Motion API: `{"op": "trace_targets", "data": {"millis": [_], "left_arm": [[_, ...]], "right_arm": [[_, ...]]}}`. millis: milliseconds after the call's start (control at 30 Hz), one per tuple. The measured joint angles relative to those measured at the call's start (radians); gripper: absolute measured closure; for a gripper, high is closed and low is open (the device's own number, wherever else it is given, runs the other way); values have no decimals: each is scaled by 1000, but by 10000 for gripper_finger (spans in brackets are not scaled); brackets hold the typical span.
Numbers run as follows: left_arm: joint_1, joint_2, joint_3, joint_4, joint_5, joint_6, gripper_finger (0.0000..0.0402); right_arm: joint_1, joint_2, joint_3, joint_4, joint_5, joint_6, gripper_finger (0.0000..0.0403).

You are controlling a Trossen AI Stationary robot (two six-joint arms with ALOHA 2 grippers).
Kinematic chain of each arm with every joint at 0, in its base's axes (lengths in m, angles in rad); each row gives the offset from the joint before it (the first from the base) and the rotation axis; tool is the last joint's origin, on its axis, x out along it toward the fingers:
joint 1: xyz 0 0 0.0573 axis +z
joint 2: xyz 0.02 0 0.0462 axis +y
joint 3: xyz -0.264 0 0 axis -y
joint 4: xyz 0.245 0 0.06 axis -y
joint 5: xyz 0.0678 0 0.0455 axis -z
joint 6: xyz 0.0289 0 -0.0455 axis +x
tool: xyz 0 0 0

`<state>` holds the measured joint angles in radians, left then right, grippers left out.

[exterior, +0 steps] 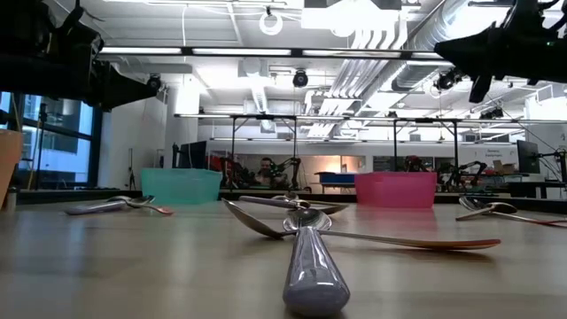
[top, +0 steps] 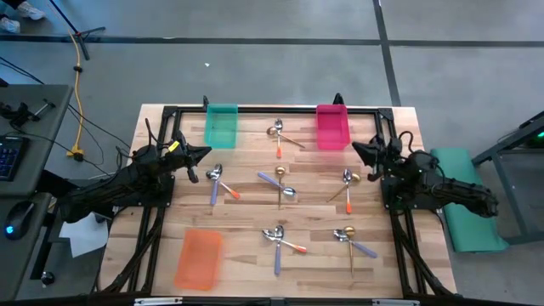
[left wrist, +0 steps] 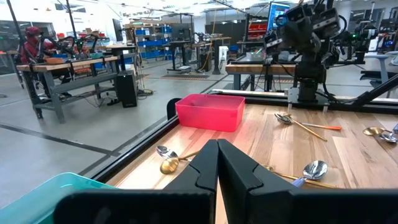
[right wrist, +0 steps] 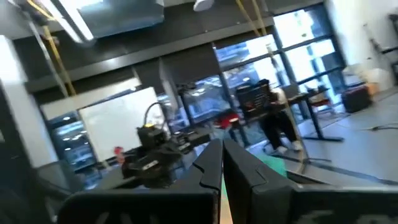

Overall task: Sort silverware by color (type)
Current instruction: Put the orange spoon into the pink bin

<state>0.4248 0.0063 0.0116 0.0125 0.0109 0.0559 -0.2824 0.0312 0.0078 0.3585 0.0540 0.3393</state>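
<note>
Nearest you along the bench's (top: 255, 212) front edge, the orange bin (top: 199, 258) blurs at its rim; count one orange, one teal (top: 222, 124) and one pink bin (top: 332, 126), the last two at the far edge. Between them the spoons (top: 279, 189) lie in six crossed heaps, but the overlapping handles still allow your exact count of each colour. At the left edge the left gripper (top: 202, 153) is clenched, empty; at the right edge the right gripper (top: 359, 150) likewise.

A robotics lab: rows of workbenches (left wrist: 59, 71), exposed ceiling ducts (exterior: 372, 75), concrete floor (top: 255, 68).
</note>
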Motion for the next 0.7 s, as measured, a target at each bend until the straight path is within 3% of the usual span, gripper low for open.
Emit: {"op": "trace_targets", "data": {"millis": [200, 400, 700], "left_arm": [[0, 0, 0, 0, 0, 0, 401], [0, 0, 0, 0, 0, 0, 401], [0, 0, 0, 0, 0, 0, 401]], "right_arm": [[75, 131, 0, 66, 15, 5, 402], [226, 330, 27, 154, 25, -70, 402], [415, 679, 221, 260, 174, -104, 402]]}}
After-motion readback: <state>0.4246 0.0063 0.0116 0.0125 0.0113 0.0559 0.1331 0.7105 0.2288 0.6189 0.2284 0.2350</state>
